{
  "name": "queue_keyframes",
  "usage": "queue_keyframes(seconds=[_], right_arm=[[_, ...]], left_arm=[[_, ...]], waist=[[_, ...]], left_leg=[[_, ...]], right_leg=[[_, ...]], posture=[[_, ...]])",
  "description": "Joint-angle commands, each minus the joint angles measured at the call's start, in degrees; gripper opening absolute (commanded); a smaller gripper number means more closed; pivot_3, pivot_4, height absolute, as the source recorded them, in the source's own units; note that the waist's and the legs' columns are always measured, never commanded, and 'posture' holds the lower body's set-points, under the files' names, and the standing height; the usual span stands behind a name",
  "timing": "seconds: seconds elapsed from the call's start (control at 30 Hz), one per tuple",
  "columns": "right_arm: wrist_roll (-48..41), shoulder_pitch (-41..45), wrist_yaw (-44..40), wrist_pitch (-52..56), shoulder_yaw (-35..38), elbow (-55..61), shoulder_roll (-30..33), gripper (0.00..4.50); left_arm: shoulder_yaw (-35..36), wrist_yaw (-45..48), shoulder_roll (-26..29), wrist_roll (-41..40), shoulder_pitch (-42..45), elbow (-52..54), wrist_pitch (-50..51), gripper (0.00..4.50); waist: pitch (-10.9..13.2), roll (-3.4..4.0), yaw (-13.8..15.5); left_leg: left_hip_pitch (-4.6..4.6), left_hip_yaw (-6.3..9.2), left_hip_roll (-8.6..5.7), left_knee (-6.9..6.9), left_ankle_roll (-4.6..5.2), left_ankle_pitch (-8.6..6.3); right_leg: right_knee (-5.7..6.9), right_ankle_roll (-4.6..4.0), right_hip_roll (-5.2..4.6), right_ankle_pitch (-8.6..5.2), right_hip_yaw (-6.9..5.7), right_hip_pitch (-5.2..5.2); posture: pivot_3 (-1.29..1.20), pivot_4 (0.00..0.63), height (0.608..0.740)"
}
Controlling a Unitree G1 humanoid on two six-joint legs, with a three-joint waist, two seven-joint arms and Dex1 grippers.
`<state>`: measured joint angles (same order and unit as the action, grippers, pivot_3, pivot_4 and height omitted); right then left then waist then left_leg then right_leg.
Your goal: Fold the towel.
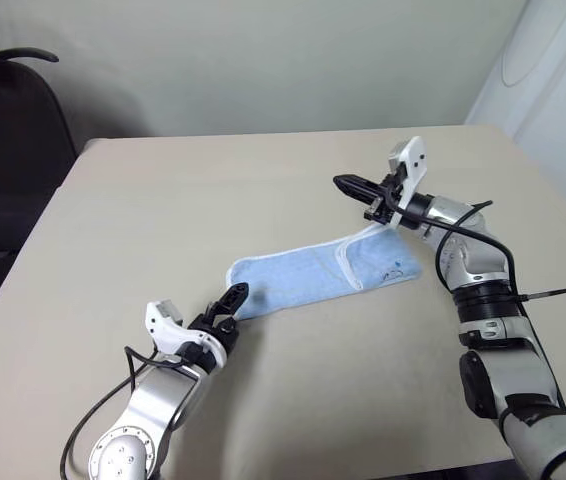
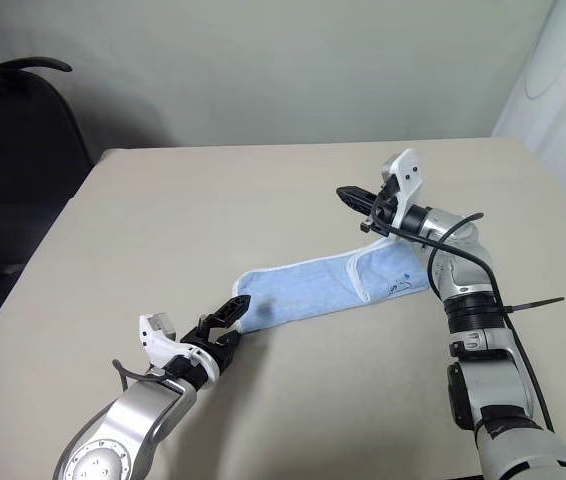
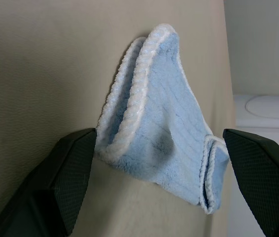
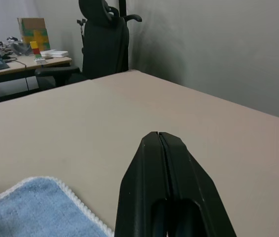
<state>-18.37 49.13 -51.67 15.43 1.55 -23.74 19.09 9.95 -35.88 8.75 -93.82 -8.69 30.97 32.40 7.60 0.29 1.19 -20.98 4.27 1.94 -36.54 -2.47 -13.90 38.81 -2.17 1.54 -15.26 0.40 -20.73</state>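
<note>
Left gripper [image 1: 231, 303] spread wide, straddling towel [image 1: 313, 278] end at table [image 1: 163, 220] seven o'clock. Right gripper [image 1: 348, 184] pinched empty, raised above two o'clock end. Towel folded into long strip; crosswise fold likely remains.

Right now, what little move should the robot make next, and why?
Probably ease the left gripper forward and close it on the near end of the light-blue towel. Its fingers stand open on either side of that doubled end, while the right gripper is shut, empty and raised above the table.
</note>
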Motion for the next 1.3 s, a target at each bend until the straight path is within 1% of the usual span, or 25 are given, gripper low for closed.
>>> queue_keyframes(seconds=[0.03, 0.13, 0.17, 0.2, 0.37, 0.47, 0.53, 0.6, 0.7, 0.83, 0.9, 1.07, 1.17, 1.23, 1.3], right_arm=[[-1.17, 2.09, 0.06, -0.94, 0.9, 2.62, -0.2, 0.04], [-0.97, 2.19, -0.21, -1.29, 0.92, 2.17, -0.21, 0.04], [-0.98, 2.18, -0.35, -1.41, 0.98, 1.93, -0.16, 0.04], [-1.0, 2.12, -0.47, -1.5, 1.0, 1.78, -0.14, 0.04], [-0.91, 1.38, -0.47, -1.8, 0.24, 1.51, -1.43, 0.04], [-0.99, 0.64, 0.06, -1.73, -0.04, 1.92, -2.7, 0.04], [-1.21, -0.13, 0.63, -1.43, 0.09, 2.89, -3.57, 0.04], [-1.6, -1.29, 1.62, -0.72, 0.44, 4.26, -4.49, 0.04], [-1.95, -3.63, 2.82, 0.51, 0.34, 7.19, -5.44, 0.04], [-2.43, -6.0, 3.97, 2.55, 0.45, 10.87, -5.54, 0.04], [-2.68, -6.39, 4.5, 3.29, 0.78, 11.7, -5.35, 0.04], [-3.35, -7.35, 5.35, 4.66, 0.73, 14.02, -5.06, 0.04], [-3.56, -7.18, 5.62, 4.97, 1.05, 14.36, -4.54, 0.04], [-3.66, -7.36, 5.76, 5.16, 1.18, 14.8, -4.26, 0.04], [-3.64, -7.51, 5.95, 5.34, 1.25, 15.17, -3.92, 0.04]], left_arm=[[-1.39, -1.01, 1.96, -1.1, -2.11, -0.04, 1.26, 4.5], [2.64, 1.83, 5.82, -3.1, -8.0, 4.31, 0.91, 4.5], [4.13, 2.61, 7.32, -3.76, -10.25, 5.39, 0.77, 4.5], [5.49, 3.48, 8.82, -4.36, -12.38, 6.26, 0.6, 4.5], [10.86, 7.99, 15.84, -8.81, -19.76, 9.73, 0.43, 4.5], [10.71, 8.29, 19.39, -11.25, -21.82, 11.26, 0.73, 4.5], [9.39, 7.21, 20.79, -12.75, -22.61, 12.15, 0.46, 4.5], [6.64, 5.36, 21.77, -13.87, -21.93, 12.62, 0.29, 4.5], [1.97, 2.25, 22.23, -14.82, -18.11, 11.41, -0.19, 4.5], [-2.64, -0.17, 21.33, -15.18, -11.78, 8.81, -0.89, 4.5], [-4.25, -0.39, 20.65, -14.72, -8.74, 5.93, -0.9, 4.5], [-5.55, -0.93, 18.26, -13.73, -4.15, -0.04, -1.3, 4.5], [-5.23, -1.46, 16.23, -12.86, -1.43, -2.83, -2.0, 4.5], [-4.89, -1.87, 15.4, -12.09, -0.7, -3.87, -2.04, 4.5], [-4.26, -1.76, 14.65, -9.78, 0.54, -5.83, -2.49, 4.5]], waist=[[0.0, 0.0, 0.02], [0.0, -0.04, -0.23], [0.0, -0.06, -0.46], [0.01, -0.05, -0.75], [0.02, -0.11, -1.75], [0.04, -0.08, -1.75], [0.05, -0.07, -1.7], [0.05, -0.06, -1.67], [0.06, -0.04, -1.32], [0.07, -0.03, -0.8], [0.07, -0.03, -0.72], [0.1, 0.05, -0.47], [0.11, 0.09, -0.11], [0.11, 0.09, 0.04], [0.11, 0.09, 0.18]], left_leg=[[-0.01, 0.0, -0.02, 0.0, 0.0, 0.01], [-0.04, -0.02, -0.03, 0.02, -0.08, -0.01], [-0.06, -0.04, -0.03, 0.02, -0.24, -0.02], [-0.06, -0.06, -0.02, 0.05, -0.63, 0.04], [-0.04, -0.11, 0.19, 0.44, -1.02, -0.06], [-0.04, -0.07, 0.41, 0.59, -1.17, -0.09], [-0.05, -0.05, 0.78, 0.55, -1.6, -0.47], [-0.05, 0.03, 0.87, 0.49, -1.62, -0.61], [-0.02, 0.05, 0.86, 0.44, -1.6, -0.63], [0.02, 0.13, 0.84, 0.32, -1.5, -0.63], [0.05, 0.14, 0.84, 0.28, -1.11, -0.82], [0.29, 0.19, 0.76, 0.33, -0.95, -0.74], [0.56, 0.25, 0.66, 0.35, -0.83, -0.63], [0.58, 0.28, 0.6, 0.35, -0.77, -0.53], [0.57, 0.27, 0.54, 0.36, -0.74, -0.47]], right_leg=[[0.0, -0.02, 0.0, -0.03, 0.0, 0.0], [0.0, -0.02, 0.0, -0.17, 0.01, -0.05], [0.01, -0.02, 0.0, -0.28, 0.02, -0.1], [0.04, -0.02, 0.01, -0.47, 0.02, -0.13], [0.06, -0.3, 0.28, -0.94, 0.14, -0.3], [0.11, -0.52, 0.54, -1.11, 0.14, -0.43], [0.1, -0.58, 0.87, -1.14, 0.14, -0.44], [0.07, -0.6, 0.99, -1.13, 0.15, -0.42], [0.09, -0.61, 0.99, -1.12, 0.18, -0.38], [0.12, -0.63, 0.99, -1.01, 0.17, -0.27], [0.15, -0.66, 0.99, -0.95, 0.17, -0.24], [0.18, -0.7, 1.0, -0.78, 0.16, -0.01], [0.14, -0.7, 1.0, -0.77, 0.19, 0.31], [0.12, -0.69, 1.0, -0.77, 0.25, 0.36], [0.11, -0.6, 1.0, -0.78, 0.35, 0.37]], posture=[[0.0, 0.15, 0.74], [0.0, 0.15, 0.74], [0.0, 0.15, 0.74], [0.0, 0.15, 0.74], [0.0, 0.15, 0.74], [0.0, 0.15, 0.74], [0.0, 0.15, 0.74], [0.0, 0.15, 0.74], [0.0, 0.15, 0.74], [0.0, 0.15, 0.74], [0.0, 0.15, 0.74], [0.0, 0.15, 0.74], [0.0, 0.15, 0.74], [0.0, 0.15, 0.74], [0.0, 0.15, 0.74]])
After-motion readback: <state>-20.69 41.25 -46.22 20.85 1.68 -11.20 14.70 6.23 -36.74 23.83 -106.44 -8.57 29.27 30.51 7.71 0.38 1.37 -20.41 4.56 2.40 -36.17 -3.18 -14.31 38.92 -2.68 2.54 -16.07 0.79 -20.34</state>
